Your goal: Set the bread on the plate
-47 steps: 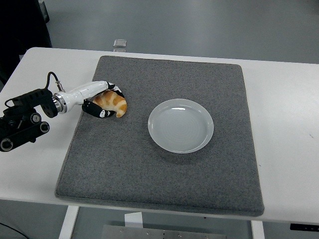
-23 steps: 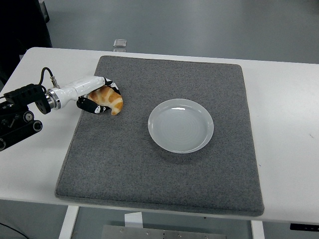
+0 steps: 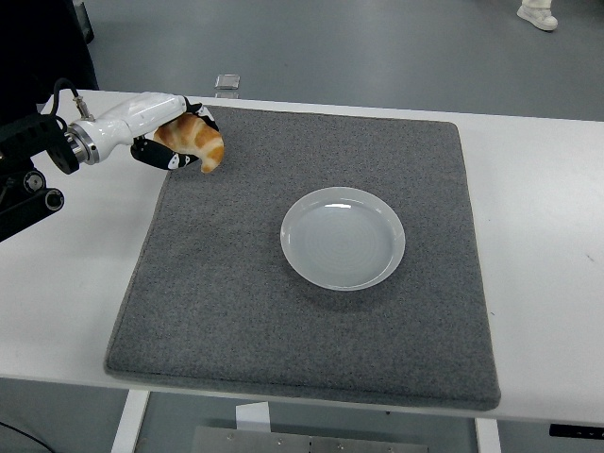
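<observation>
Lifted my left hand (image 3: pixel 175 142) with bread (image 3: pixel 192 140) toward mat's (image 3: pixel 302 311) far-left corner. One bread, one plate (image 3: pixel 343 238). Fingers curled around bread.

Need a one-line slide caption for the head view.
Left hand holds the croissant over the grey mat's far-left corner; the white plate sits empty at centre.

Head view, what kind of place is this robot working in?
Probably a robotics lab or test room: a white table topped with a grey felt mat, one round white plate, a bare grey floor, and the left robot hand holding a golden croissant.
</observation>
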`<state>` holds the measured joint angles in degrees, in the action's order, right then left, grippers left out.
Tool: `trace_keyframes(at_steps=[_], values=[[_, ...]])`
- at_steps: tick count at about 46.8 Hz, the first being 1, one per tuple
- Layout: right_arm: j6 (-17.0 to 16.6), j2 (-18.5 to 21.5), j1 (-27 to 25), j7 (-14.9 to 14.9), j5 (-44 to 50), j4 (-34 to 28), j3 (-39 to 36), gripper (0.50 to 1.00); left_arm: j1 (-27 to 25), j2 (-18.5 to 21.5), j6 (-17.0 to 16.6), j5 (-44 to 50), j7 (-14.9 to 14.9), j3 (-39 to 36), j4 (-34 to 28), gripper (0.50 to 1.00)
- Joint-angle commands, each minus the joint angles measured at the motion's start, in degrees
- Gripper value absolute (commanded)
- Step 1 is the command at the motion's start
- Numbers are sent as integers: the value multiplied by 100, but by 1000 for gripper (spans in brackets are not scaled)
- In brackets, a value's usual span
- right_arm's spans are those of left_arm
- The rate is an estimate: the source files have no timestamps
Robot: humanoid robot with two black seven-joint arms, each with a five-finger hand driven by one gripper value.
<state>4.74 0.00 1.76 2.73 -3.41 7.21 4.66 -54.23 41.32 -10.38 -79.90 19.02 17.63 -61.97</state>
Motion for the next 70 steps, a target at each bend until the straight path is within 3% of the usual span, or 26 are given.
trace_keyframes(at_steps=[1, 7, 20, 34, 57, 70], values=[[0, 0, 0, 0, 7, 0, 0, 954, -166, 8, 18, 36, -3, 4, 1, 500], [0, 0, 0, 0, -1, 0, 0, 952, -386, 16, 132, 89, -3, 4, 1, 500], [0, 0, 0, 0, -1, 0, 0, 952, -1089, 245, 993, 633, 5, 100, 1, 500], [0, 0, 0, 0, -1, 0, 0, 954, -1423, 219, 1741, 660, -3, 373, -201, 500], [0, 0, 0, 0, 8, 0, 0, 952, -1714, -115, 1785, 643, -21, 329, -1010, 500], [0, 0, 0, 0, -1, 0, 0, 952, -1696, -431, 1794, 616, -39, 303, -1080, 500]])
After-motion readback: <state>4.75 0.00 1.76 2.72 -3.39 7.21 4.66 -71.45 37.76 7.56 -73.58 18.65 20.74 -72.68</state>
